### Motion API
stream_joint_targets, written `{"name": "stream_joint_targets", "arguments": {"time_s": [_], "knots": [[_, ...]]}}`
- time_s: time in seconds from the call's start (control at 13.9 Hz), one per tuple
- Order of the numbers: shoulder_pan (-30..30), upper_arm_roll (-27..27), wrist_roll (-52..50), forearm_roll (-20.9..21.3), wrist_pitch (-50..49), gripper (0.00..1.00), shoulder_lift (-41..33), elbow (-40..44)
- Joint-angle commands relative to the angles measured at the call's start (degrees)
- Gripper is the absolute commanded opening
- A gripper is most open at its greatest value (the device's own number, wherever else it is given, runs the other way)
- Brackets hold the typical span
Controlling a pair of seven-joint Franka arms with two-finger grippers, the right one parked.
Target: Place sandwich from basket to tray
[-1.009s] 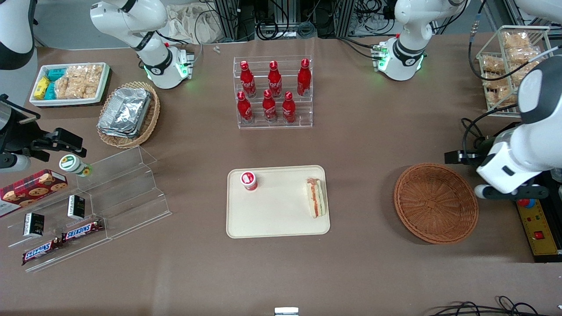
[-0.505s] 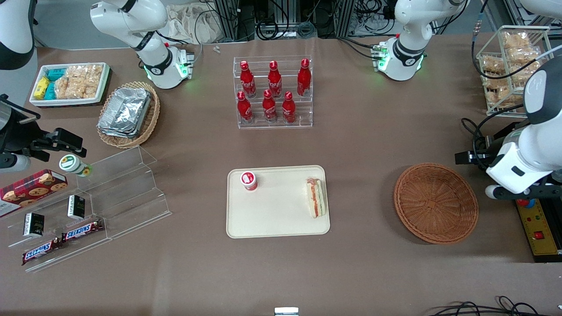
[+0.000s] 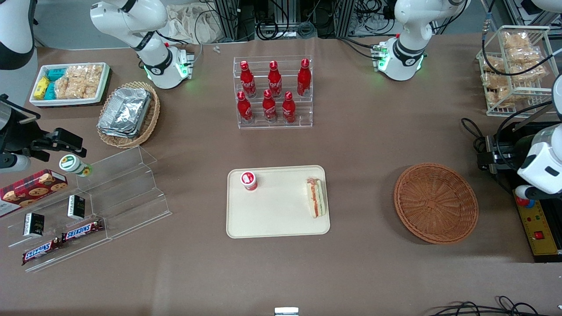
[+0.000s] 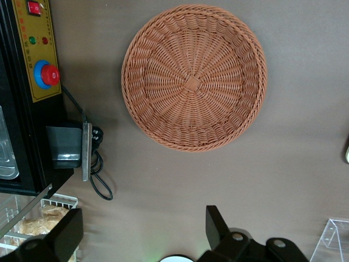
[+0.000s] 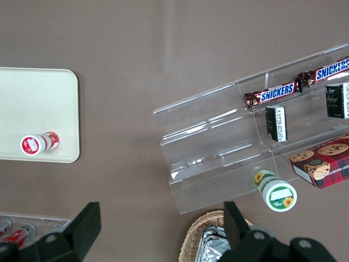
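The sandwich point(image 3: 316, 197) lies on the cream tray point(image 3: 272, 219), along the tray's short edge nearest the basket, its red and green filling facing up. The round reddish-brown basket point(image 3: 435, 202) point(image 4: 193, 76) sits empty, beside the tray toward the working arm's end of the table. My left gripper point(image 3: 498, 156) point(image 4: 139, 234) hangs open and empty above the table edge at that end. It is a little farther from the front camera than the basket and well apart from it.
A small red-capped bottle point(image 3: 248, 181) stands on the tray. A rack of red cola bottles point(image 3: 273, 92) is farther back. A control box with a red button point(image 3: 538, 228) point(image 4: 42, 73) and a wire snack rack point(image 3: 516, 70) flank the gripper. An acrylic stepped shelf point(image 3: 109, 197) lies toward the parked arm.
The left arm has drawn away from the basket toward its own end of the table, its gripper still open. Sandwich, tray and basket have not moved.
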Motion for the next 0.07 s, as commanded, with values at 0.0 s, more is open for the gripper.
{"name": "stream_joint_targets", "arguments": {"time_s": [0.0], "knots": [[-6.39,9.72,2.53,-4.39,0.42,1.0,-1.86,-1.04]]}}
